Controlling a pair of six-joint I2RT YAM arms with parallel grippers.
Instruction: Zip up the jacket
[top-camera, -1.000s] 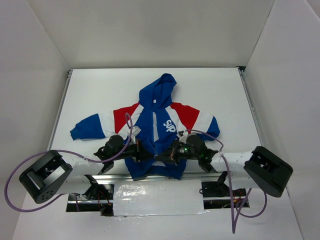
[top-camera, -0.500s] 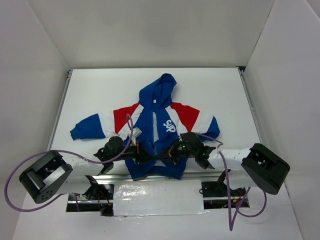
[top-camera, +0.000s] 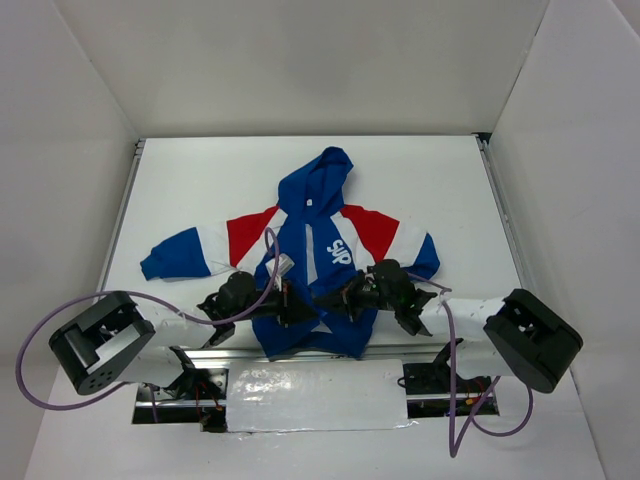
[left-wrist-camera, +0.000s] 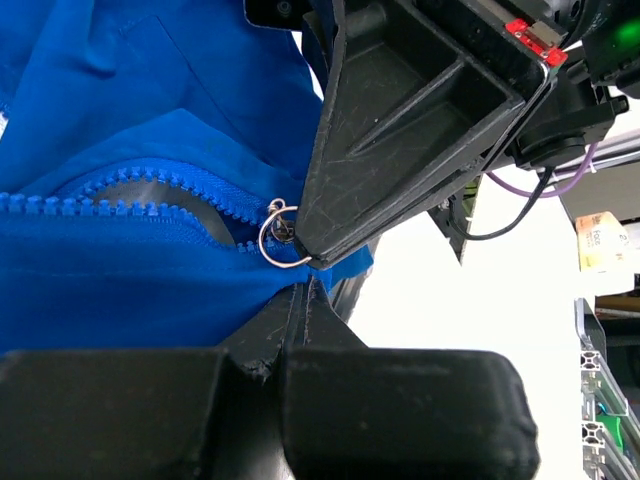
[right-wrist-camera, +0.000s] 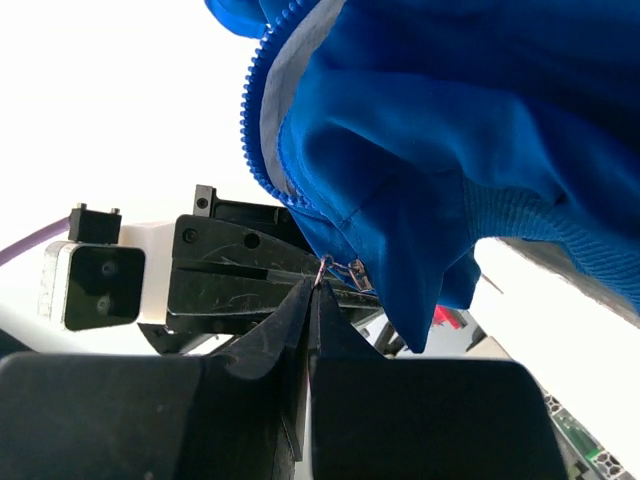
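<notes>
Zip looks barely started: jacket (top-camera: 320, 235) teeth apart, lower centre. Left claw (left-wrist-camera: 300, 288) pinches jacket hem; right claw (right-wrist-camera: 314, 286) clamps pull ring (left-wrist-camera: 276, 236).

We see the jacket (top-camera: 315, 250) in smooth blue cloth, ribbed knit at its hem (right-wrist-camera: 570, 265); the zipper teeth (left-wrist-camera: 120, 205) look moulded plastic, the pull ring (left-wrist-camera: 278, 240) thin shiny metal wire, the right gripper (right-wrist-camera: 314, 288) matt, scuffed black plastic.

You are looking into a robotics lab test cell: a white table (top-camera: 430, 170) boxed in by plain white panels (top-camera: 300, 60), metal rails (top-camera: 122, 215) along its edges, purple cables (top-camera: 19, 375) looping from the left arm (top-camera: 165, 325) and right arm (top-camera: 470, 312) bolted at its near edge.
</notes>
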